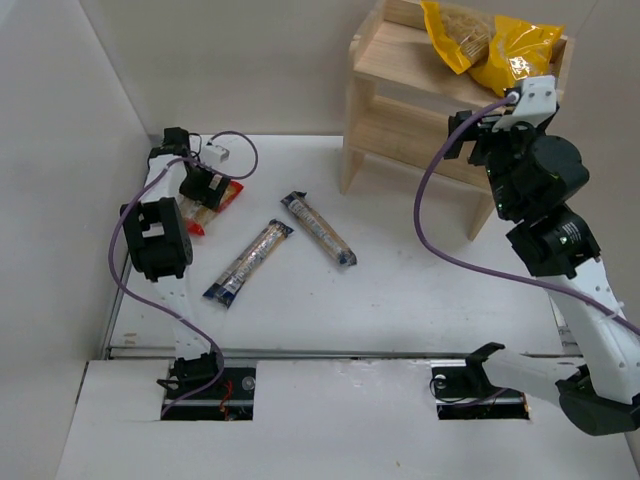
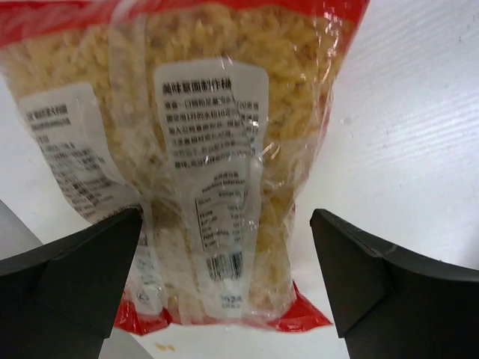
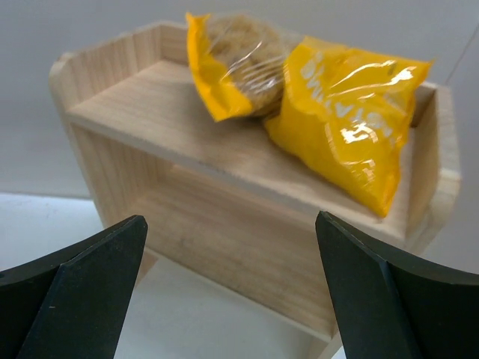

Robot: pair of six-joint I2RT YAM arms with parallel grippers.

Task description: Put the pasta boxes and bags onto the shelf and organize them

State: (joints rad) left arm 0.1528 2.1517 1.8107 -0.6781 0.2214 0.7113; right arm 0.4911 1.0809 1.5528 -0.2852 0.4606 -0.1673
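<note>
A crinkly yellow bag (image 1: 495, 48) (image 3: 337, 105) lies on the right of the top board of the pale wooden shelf (image 1: 390, 52) (image 3: 150, 112). My right gripper (image 1: 466, 133) (image 3: 232, 247) hangs open in front of the shelf, with nothing between its fingers. The red bag with a clear window (image 1: 222, 196) (image 2: 217, 149) lies flat on the table at the left. My left gripper (image 1: 205, 192) (image 2: 224, 262) is open right above it, its fingers standing either side of the bag's near end without pressing it. Two slim dark-blue spaghetti packs (image 1: 248, 262) (image 1: 318, 228) lie on the table's middle.
The shelf's lower tier (image 1: 420, 135) is bare wood. Walls (image 1: 60, 120) close in the table on the left and at the back. A purple cable (image 1: 430, 215) loops off the right arm, beside the shelf's leg.
</note>
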